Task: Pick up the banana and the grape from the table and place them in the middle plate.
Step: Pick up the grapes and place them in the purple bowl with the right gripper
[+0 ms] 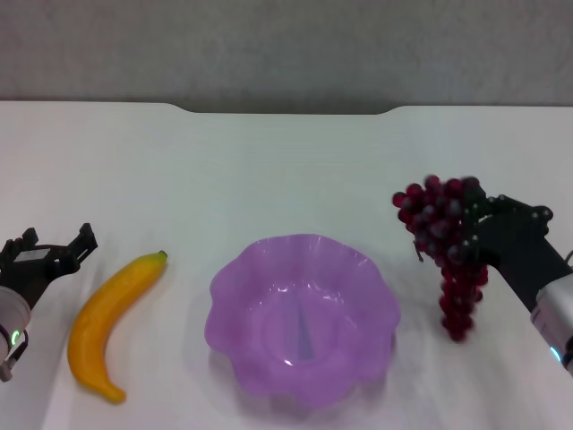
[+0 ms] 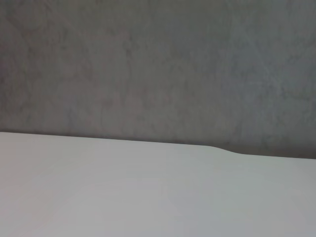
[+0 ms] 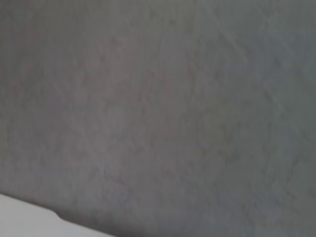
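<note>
The banana (image 1: 106, 324) lies on the white table (image 1: 269, 161) at the left, stem tip pointing away from me. My left gripper (image 1: 55, 244) is open and empty just left of the banana's far end. The purple scalloped middle plate (image 1: 235, 279) stands empty at the front centre. My right gripper (image 1: 470, 224) is shut on the upper part of the grape (image 1: 455, 291), right of the plate. The dark red bunch hangs down from the gripper. I cannot tell whether its lower end touches the table. Neither wrist view shows any of these things.
The table's far edge has a notch (image 1: 286, 109) in front of a grey wall. The left wrist view shows only the tabletop (image 2: 148, 192) and the wall; the right wrist view shows mostly wall.
</note>
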